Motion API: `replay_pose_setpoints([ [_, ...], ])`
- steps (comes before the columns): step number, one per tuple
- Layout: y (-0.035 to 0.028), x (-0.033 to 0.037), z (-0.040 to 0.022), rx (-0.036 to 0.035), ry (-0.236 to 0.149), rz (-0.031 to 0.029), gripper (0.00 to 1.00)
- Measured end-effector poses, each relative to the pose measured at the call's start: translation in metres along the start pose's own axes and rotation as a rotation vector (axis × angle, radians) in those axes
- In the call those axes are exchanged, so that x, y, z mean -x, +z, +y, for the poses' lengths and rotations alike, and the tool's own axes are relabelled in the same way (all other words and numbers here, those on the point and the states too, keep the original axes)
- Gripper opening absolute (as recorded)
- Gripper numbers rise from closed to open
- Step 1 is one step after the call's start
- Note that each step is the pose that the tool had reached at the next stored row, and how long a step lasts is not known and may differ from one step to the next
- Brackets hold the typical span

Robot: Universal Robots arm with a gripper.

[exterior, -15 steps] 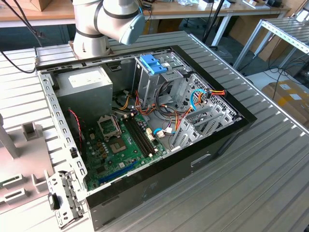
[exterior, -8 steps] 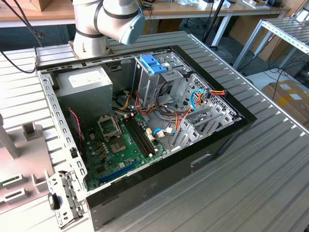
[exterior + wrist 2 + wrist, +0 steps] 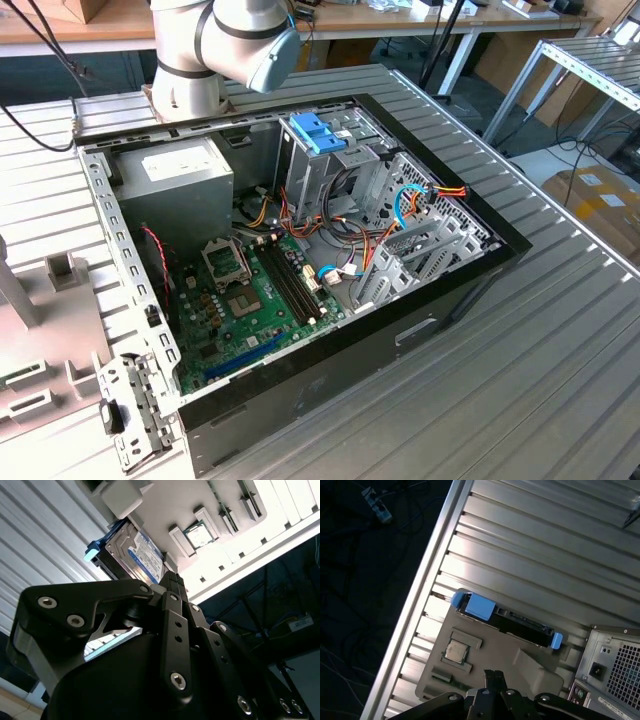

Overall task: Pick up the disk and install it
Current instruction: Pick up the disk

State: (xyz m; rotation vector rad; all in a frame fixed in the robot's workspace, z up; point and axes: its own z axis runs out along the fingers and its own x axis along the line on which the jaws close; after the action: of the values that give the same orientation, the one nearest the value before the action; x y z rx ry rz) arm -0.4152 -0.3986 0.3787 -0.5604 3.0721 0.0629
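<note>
Slatted table (image 3: 545, 540), disk (image 3: 517, 624) at grey fixture (image 3: 490, 672)

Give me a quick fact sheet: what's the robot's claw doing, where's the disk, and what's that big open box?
gripper: shut, holding nothing, close to the grey holder
disk: dark drive in a light blue frame, standing on edge in the grey holder, not yet picked up
also in holder: processor chip
computer case: open, lying on the ribbed metal table
inside case: drive cage topped by a blue-latched bracket
</note>
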Motion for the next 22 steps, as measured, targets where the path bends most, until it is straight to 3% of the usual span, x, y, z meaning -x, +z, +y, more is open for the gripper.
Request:
replay_pose_setpoints([
  [22,0.0000,0.0000,0.0000,0.0035,-0.142,0.0052,0.11],
])
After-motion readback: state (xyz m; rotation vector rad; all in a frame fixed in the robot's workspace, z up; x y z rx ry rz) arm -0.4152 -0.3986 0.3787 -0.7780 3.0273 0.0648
